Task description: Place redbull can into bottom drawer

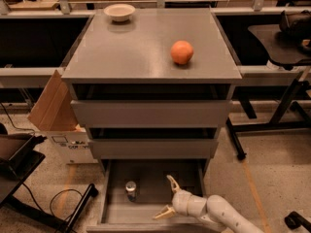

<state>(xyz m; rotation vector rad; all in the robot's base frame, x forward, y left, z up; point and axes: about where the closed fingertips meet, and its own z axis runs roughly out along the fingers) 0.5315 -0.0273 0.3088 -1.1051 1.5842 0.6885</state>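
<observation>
The redbull can [130, 190] stands upright in the left part of the bottom drawer [146, 212], which is pulled out from the grey cabinet [150, 57]. Only the can's round silvery top and a little of its side show. My gripper [167, 195] is open and empty inside the drawer, to the right of the can and apart from it. Its two pale fingers [173, 183] are spread wide. The white arm comes in from the lower right.
An orange fruit [181, 52] and a white bowl [119, 12] sit on the cabinet top. The two upper drawers stick out slightly. A cardboard box [58, 118] stands left of the cabinet, a black stand lies at lower left, and table legs stand at right.
</observation>
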